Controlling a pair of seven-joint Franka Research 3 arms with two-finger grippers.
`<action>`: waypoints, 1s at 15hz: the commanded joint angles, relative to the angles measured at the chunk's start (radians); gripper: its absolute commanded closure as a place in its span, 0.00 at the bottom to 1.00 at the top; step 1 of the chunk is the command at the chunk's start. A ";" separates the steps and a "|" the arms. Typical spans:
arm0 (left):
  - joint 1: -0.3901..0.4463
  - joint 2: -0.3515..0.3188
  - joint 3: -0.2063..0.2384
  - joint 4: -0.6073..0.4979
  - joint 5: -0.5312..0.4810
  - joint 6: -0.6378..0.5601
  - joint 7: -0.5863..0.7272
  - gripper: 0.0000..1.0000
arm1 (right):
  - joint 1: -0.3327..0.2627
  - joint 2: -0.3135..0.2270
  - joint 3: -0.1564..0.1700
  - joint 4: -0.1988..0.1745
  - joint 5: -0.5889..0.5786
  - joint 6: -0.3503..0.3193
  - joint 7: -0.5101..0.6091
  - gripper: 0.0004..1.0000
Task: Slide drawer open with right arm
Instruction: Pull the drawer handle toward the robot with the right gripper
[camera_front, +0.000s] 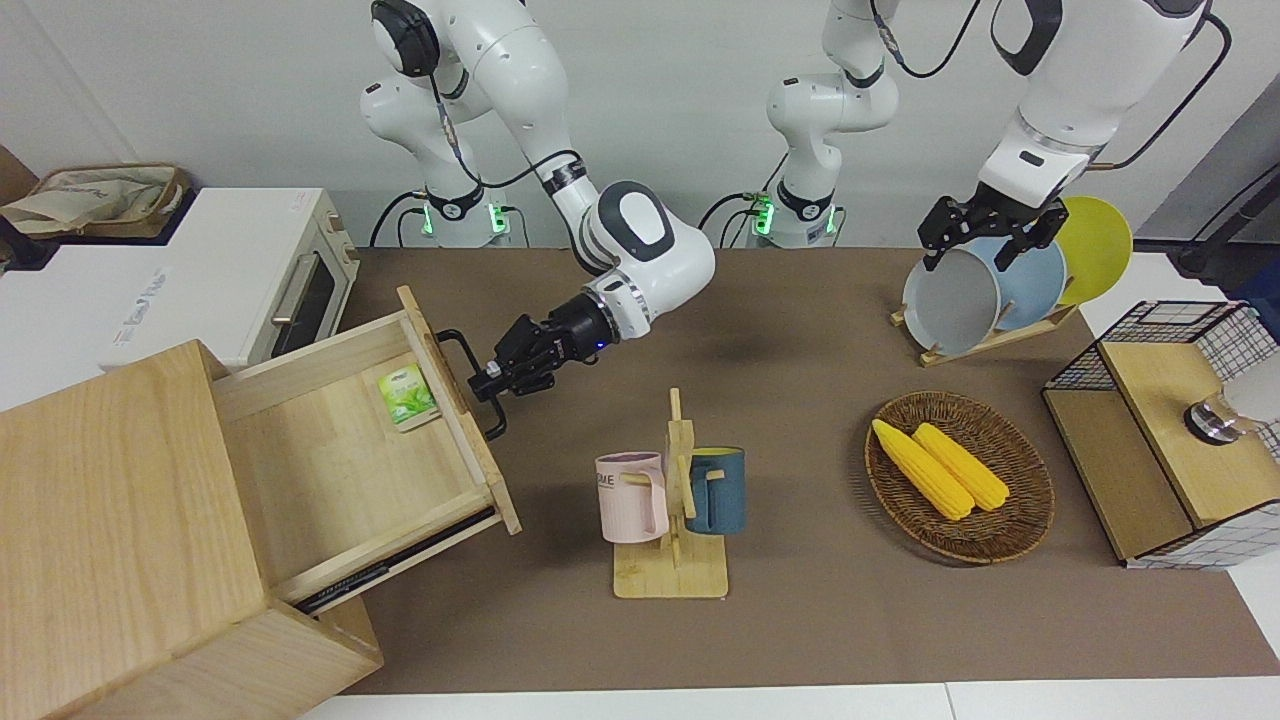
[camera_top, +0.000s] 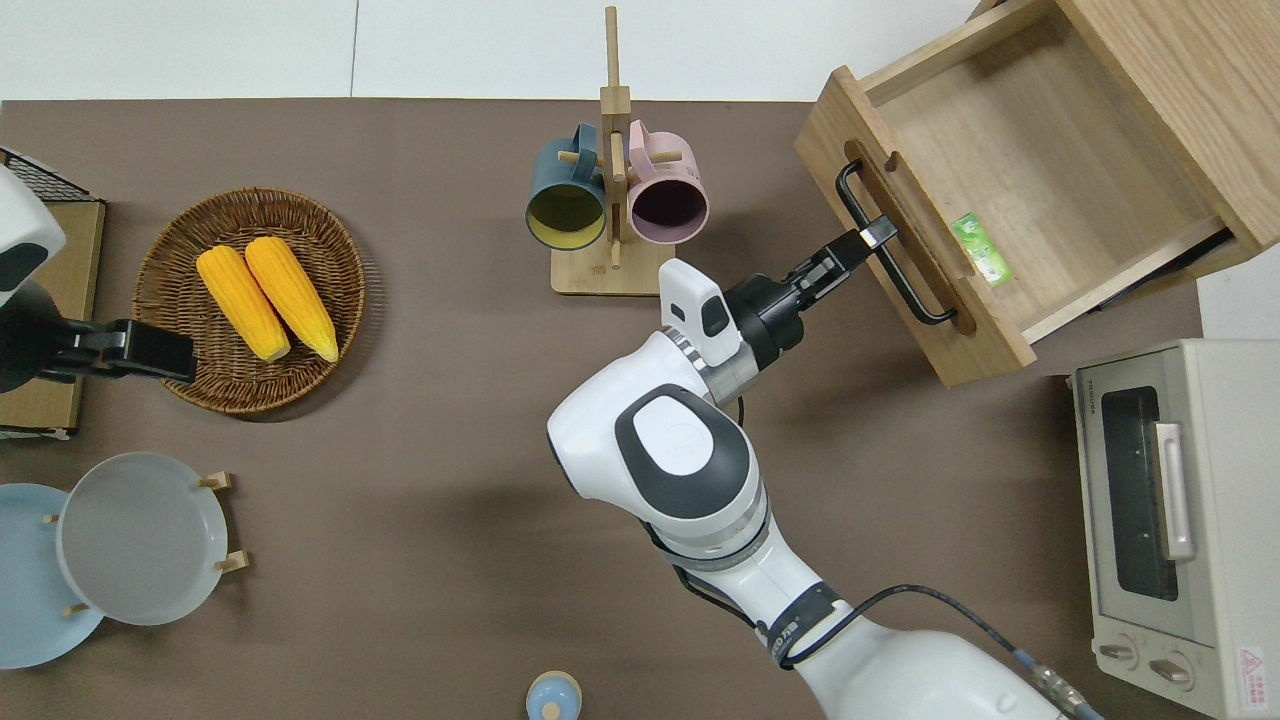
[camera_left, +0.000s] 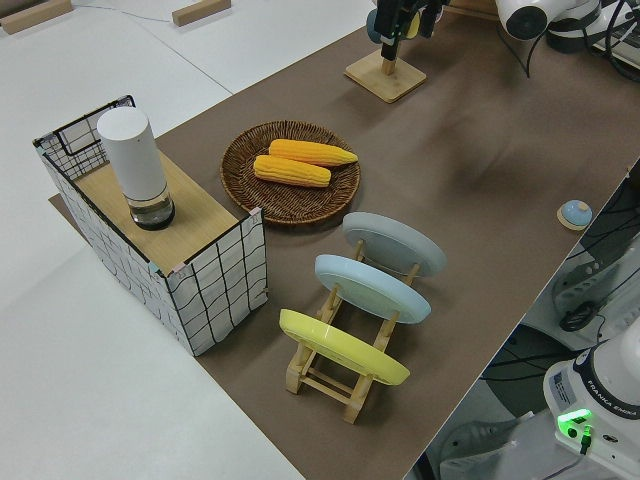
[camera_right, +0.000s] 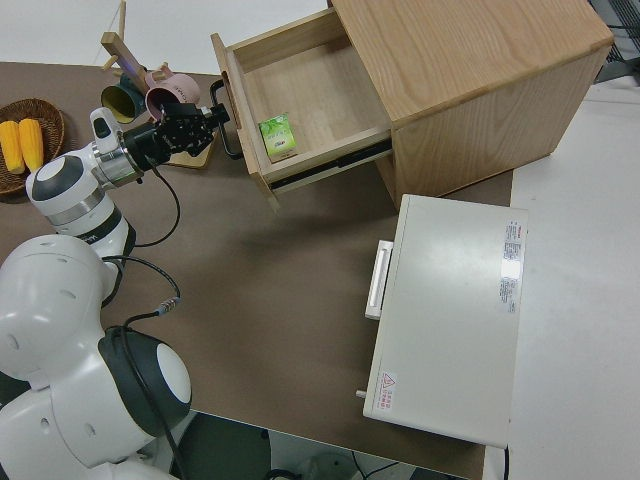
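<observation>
At the desk (camera_top: 450, 450) edge nearest the robots, toward the right arm's end, sits the white toaster oven with a silver handle (camera_top: 1170, 505). The white jointed right arm (camera_top: 690, 470) reaches out from that edge over the brown desk cover, and its black right end effector (camera_top: 868, 238) is clamped on the black metal bar handle (camera_top: 893, 262) about midway along the bar. That handle fronts the wide shallow light-wood drawer (camera_top: 1000, 190), which stands pulled well out of the big pale wooden box cabinet (camera_front: 110, 520) at the farthest corner of the desk on the right arm's end. Inside the drawer a small green packet (camera_top: 981, 249) lies on the floor (close against the front panel). Near the middle of the farthest edge stands the wooden mug tree (camera_top: 612, 180) holding a dark blue mug (camera_top: 565, 205) and a pink mug (camera_top: 668, 200). The left arm (camera_front: 1060, 90) is parked; its left end effector (camera_front: 985, 235) is apart.
</observation>
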 joint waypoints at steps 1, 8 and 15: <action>0.004 0.011 -0.006 0.024 0.017 -0.020 0.010 0.00 | 0.022 0.004 0.000 0.047 -0.019 0.033 -0.047 1.00; 0.004 0.011 -0.006 0.024 0.017 -0.020 0.010 0.00 | 0.057 0.012 -0.005 0.047 -0.021 0.009 -0.054 1.00; 0.004 0.011 -0.006 0.024 0.017 -0.020 0.010 0.01 | 0.062 0.013 -0.008 0.047 -0.022 0.004 -0.052 0.93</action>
